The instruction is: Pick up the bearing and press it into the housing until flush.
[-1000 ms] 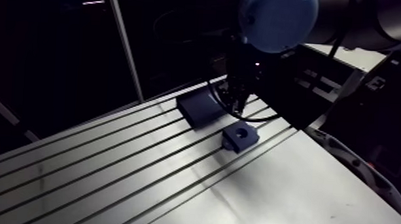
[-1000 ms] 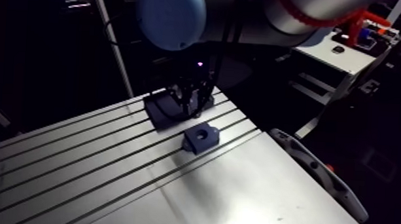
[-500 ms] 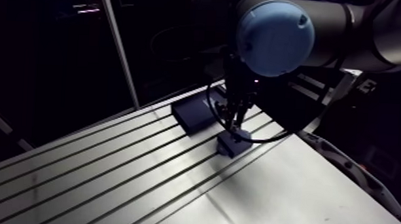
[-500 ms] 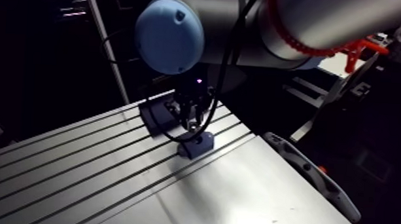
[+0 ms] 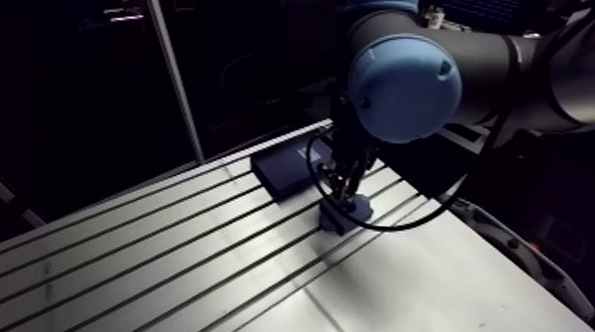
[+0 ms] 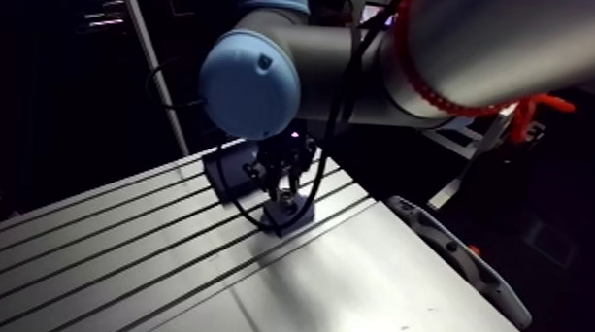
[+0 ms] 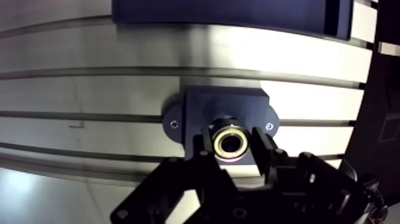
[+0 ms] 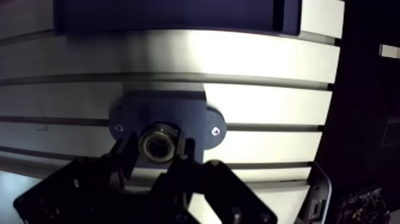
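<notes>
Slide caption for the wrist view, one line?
Gripper shut on the bearing, positioned at the dark flanged housing on the slotted aluminium table.

You see the bearing point(image 7: 230, 142) as a gold ring around a dark centre. The housing point(image 7: 223, 104) is dark navy with two pale screw dots, the gripper point(image 7: 231, 144) black, the table point(image 7: 89, 92) silver with dark parallel slots, and the block point(image 7: 226, 12) dark blue.

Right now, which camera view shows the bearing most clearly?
The wrist view. There the bearing shows as a bright ring, held between the fingers of the claw, over the dark housing. In the arm view the claw and the housing are small and dark, and the bearing itself cannot be made out.
</notes>
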Available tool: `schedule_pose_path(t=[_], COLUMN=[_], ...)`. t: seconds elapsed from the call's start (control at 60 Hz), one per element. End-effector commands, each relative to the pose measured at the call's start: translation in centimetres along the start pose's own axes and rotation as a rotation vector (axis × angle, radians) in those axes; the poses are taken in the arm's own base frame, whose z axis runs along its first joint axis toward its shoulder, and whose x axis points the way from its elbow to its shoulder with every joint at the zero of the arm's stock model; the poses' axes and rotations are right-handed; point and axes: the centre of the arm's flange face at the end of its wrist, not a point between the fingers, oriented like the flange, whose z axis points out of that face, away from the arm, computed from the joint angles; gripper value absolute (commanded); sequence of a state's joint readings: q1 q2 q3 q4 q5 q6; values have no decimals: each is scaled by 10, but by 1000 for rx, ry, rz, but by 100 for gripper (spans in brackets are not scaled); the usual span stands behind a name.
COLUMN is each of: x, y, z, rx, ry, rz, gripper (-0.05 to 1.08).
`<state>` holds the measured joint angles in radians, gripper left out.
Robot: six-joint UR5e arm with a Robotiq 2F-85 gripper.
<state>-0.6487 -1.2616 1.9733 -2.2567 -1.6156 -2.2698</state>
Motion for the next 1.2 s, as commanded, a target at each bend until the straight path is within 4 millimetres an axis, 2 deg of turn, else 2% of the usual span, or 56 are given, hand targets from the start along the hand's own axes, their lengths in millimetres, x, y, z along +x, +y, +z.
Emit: schedule_pose_path(t=[0.017,1.2], x=[-3,-5], y=[-1,0], z=[1,12], rx=[-2,2], ry=[4,32], rz=[-7,-11], gripper=[74,74])
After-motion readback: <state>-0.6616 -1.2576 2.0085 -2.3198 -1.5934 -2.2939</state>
